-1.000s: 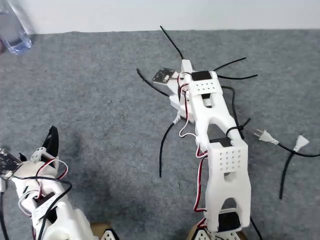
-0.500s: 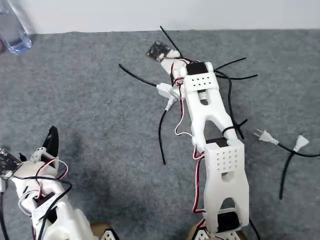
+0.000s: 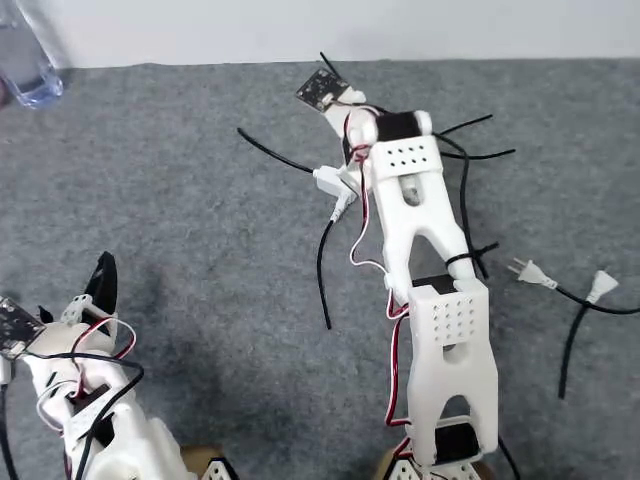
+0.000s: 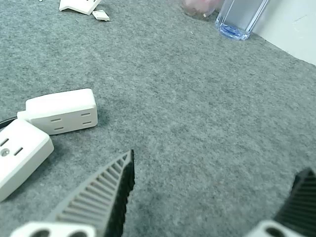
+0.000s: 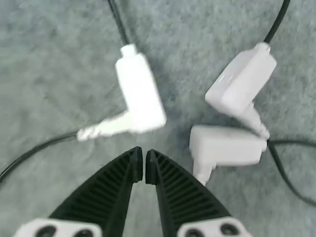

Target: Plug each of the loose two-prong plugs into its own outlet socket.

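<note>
My right gripper (image 5: 143, 159) is shut on nothing, just above the grey mat. Close beyond its tips lies a white socket block (image 5: 140, 98) on a black cord, with a white plug (image 5: 101, 129) against its end. Two more white blocks (image 5: 242, 84) (image 5: 227, 145) lie touching beside it. In the high view the right arm (image 3: 405, 175) stretches over the mat's far middle, with that socket block (image 3: 332, 183) at its left. Two loose white plugs (image 3: 530, 272) (image 3: 600, 287) lie on black cords at the right. My left gripper (image 4: 207, 197) hangs open near two white outlet blocks (image 4: 61, 111) (image 4: 19, 150).
A clear bottle (image 3: 25, 60) stands at the mat's far left corner. Black cords (image 3: 465, 150) spread around the right arm. The left arm (image 3: 90, 400) sits folded at the near left. Small white pieces (image 4: 81, 5) lie far off in the left wrist view.
The socket block and its cords slid left about a second ago and have stayed put since. The right arm's wrist has since swung toward the far edge.
</note>
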Controlling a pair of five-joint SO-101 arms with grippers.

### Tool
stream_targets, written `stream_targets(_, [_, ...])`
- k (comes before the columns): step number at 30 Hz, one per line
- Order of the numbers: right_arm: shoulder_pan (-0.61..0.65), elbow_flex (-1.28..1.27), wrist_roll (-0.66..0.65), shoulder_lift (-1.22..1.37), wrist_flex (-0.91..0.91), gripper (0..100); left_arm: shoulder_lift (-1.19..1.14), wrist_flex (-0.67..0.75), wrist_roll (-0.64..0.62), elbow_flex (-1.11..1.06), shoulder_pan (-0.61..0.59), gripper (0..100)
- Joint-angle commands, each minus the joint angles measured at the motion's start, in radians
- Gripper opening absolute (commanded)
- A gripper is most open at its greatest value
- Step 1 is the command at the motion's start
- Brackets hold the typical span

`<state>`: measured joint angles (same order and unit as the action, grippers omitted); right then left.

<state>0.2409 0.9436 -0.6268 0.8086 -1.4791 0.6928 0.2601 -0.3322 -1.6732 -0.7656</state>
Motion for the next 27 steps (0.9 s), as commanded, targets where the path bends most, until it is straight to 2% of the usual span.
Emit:
stream_targets(1, [0.002,0.219,0.003,-0.051,-0.232,0.8,0.009,0.025,0.009,0.007,0.008,46])
stream_targets(4, [0.005,0.316,0.017,-0.048,-0.323,0.8,0.009,0.025,0.009,0.007,0.008,46])
stream_targets(10, [-0.001,0.198,0.196,-0.099,-0.323,0.8,0.009,0.025,0.009,0.007,0.008,46])
stream_targets(21, [0.093,-0.353,0.213,-0.61,-0.318,0.8,0.009,0.025,0.011,0.007,0.052,46])
stream_targets(27, [0.094,-0.617,0.215,-0.843,-0.317,0.8,0.009,0.025,0.011,0.007,0.052,46])
